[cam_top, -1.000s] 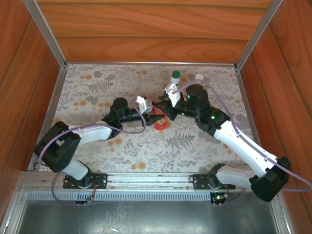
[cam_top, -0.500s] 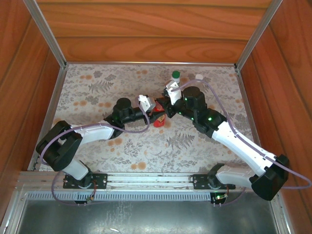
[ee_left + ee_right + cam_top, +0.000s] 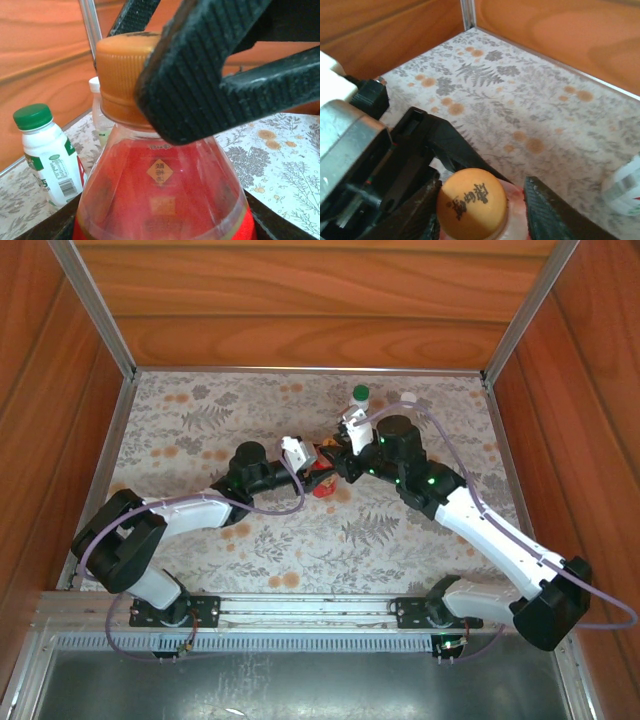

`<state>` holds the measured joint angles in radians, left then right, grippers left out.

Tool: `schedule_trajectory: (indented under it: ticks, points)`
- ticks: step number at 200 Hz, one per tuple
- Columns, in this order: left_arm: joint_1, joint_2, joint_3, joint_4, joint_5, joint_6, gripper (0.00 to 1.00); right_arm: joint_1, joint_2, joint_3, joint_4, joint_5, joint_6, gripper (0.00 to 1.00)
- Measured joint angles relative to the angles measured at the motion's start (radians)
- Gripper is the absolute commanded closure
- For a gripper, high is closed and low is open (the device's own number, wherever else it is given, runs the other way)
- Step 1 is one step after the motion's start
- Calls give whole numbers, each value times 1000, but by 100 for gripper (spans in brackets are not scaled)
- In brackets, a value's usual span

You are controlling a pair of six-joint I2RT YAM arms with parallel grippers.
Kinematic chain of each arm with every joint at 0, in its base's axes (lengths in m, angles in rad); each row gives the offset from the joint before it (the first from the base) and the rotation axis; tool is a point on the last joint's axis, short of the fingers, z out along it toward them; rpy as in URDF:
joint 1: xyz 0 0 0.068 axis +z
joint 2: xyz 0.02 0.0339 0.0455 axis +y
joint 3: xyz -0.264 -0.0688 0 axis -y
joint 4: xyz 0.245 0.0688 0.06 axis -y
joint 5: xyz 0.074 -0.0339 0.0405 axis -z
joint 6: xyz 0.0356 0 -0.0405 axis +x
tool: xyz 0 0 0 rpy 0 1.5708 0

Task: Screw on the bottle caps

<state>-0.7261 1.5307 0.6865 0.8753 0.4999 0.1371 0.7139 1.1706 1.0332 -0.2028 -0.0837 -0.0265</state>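
Up close, right hand (image 3: 480, 207) fingers (image 3: 190, 90) pinch orange cap (image 3: 120, 75) on red bottle (image 3: 160, 200).

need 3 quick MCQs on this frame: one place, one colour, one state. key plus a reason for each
1. Where is the white bottle?
A. in the right gripper
B. standing free beyond the red bottle
C. lying by the arm bases

2. What colour is the cap on the red bottle?
A. green
B. white
C. orange

3. Where is that cap?
A. loose on the table
B. on the red bottle's neck, between the right gripper's jaws
C. on the white bottle

Key:
1 B: the left wrist view shows it upright behind the red bottle, untouched.
2 C: both wrist views show an orange top.
3 B: the right wrist view shows the jaws flanking it on the neck.
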Motion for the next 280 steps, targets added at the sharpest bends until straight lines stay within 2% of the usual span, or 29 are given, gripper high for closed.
schedule_trajectory:
  ticks: [41,74,145,195,222,249,265,280]
  points:
    - [6,-10,-32,19,-4,9,14,-2,5,7,-17,-18,3,75]
    - [6,-58,-133,28,-38,-2,1,-2,43,18,-19,29,3,75]
    - [13,-258,-444,25,-224,-80,0,-11,314,173,84,91,3,74]
    - [13,-322,-496,21,-275,-120,0,-33,564,377,121,109,-8,73]
    - [13,-327,-497,21,-287,-125,0,-36,638,416,129,110,-12,70]
    - [13,-327,-497,21,-296,-131,0,-40,659,435,141,110,-13,61]
    - [13,-327,-497,20,-299,-134,0,-40,659,436,138,109,-15,50]
    - [13,-327,-495,18,-309,-134,0,-40,659,436,134,109,-16,35]
